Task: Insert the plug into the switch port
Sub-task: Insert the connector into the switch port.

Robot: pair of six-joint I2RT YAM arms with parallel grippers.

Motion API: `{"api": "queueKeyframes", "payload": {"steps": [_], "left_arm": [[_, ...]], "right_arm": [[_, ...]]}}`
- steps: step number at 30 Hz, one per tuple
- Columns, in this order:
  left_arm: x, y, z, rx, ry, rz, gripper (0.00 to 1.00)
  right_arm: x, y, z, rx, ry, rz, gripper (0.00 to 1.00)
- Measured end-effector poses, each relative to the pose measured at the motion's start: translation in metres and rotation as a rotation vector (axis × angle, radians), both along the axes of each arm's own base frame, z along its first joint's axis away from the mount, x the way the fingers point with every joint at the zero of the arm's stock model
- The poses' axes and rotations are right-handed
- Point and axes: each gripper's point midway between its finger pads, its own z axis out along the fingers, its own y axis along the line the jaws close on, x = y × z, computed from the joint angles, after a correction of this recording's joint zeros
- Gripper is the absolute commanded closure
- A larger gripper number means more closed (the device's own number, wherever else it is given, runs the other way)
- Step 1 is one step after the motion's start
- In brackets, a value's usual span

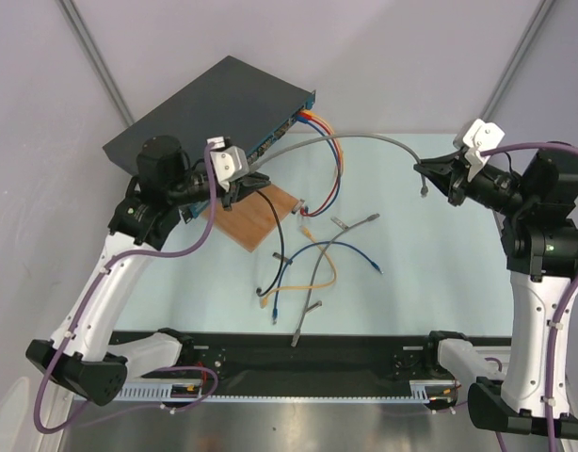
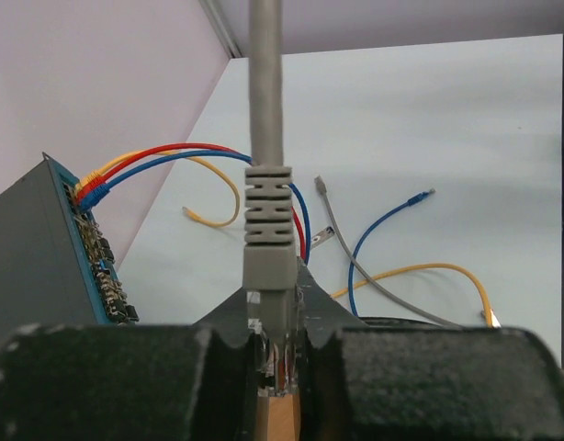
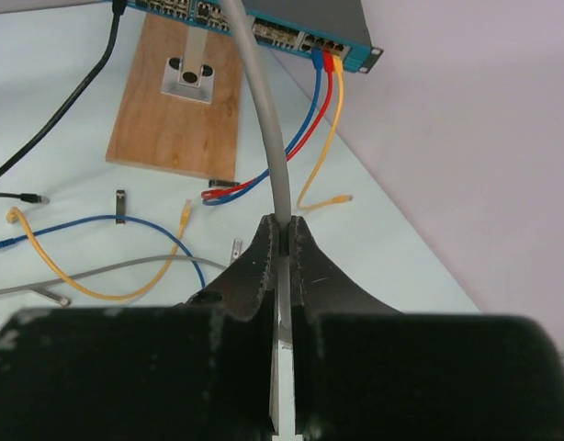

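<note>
Gripping the plug (image 2: 266, 225) between closed jaws, the left gripper (image 1: 254, 181) is hovering above the wooden board (image 1: 261, 224), just at 5 o'clock of the switch (image 1: 204, 105). The switch is sitting at 11 o'clock on the table (image 1: 440, 282). The right gripper (image 1: 428, 171) is pinching the same grey cable (image 1: 364, 138) at 3 o'clock, jaws closed on it. Pickup looks done; insertion is remaining, since the blue port face (image 2: 96, 266) is standing apart at the plug's 9 o'clock. Plugged cords (image 1: 338, 165) are crowding the face's far end, the wall (image 1: 44, 94) is hemming the switch in, and loose cables (image 1: 313, 264) are lying at 6 o'clock.
</note>
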Motion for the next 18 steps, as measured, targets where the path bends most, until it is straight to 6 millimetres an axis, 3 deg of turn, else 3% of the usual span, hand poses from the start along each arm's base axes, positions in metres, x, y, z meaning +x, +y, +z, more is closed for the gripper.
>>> {"api": "queueKeyframes", "payload": {"steps": [1, 3, 4, 5, 7, 8, 9, 13, 18], "left_arm": [[-0.001, 0.000, 0.001, 0.000, -0.004, 0.000, 0.98], [-0.001, 0.001, 0.002, 0.001, -0.014, 0.000, 1.00], [-0.002, 0.001, 0.003, 0.001, -0.016, 0.001, 1.00], [-0.002, 0.001, 0.003, 0.002, -0.019, 0.004, 1.00], [-0.002, 0.002, 0.003, 0.009, -0.028, 0.013, 1.00], [-0.002, 0.002, 0.003, 0.014, -0.032, 0.014, 1.00], [-0.003, 0.002, 0.002, 0.022, -0.037, 0.017, 1.00], [-0.007, -0.002, -0.003, 0.059, -0.066, 0.014, 1.00], [-0.012, -0.011, -0.008, 0.110, -0.123, -0.004, 1.00]], "right_arm": [[0.001, 0.000, -0.004, -0.002, 0.007, -0.001, 1.00], [0.004, -0.001, -0.012, -0.007, 0.025, -0.003, 1.00], [0.006, -0.002, -0.016, -0.011, 0.034, -0.005, 0.93], [0.008, -0.002, -0.023, -0.015, 0.049, -0.008, 0.60], [0.010, -0.003, -0.031, -0.020, 0.069, -0.008, 0.27], [0.010, -0.003, -0.035, -0.022, 0.081, -0.008, 0.05], [0.010, -0.003, -0.038, -0.029, 0.085, -0.006, 0.00], [0.005, 0.007, -0.043, -0.031, 0.105, 0.032, 0.00], [-0.012, 0.051, -0.036, 0.009, 0.134, 0.190, 0.03]]}}
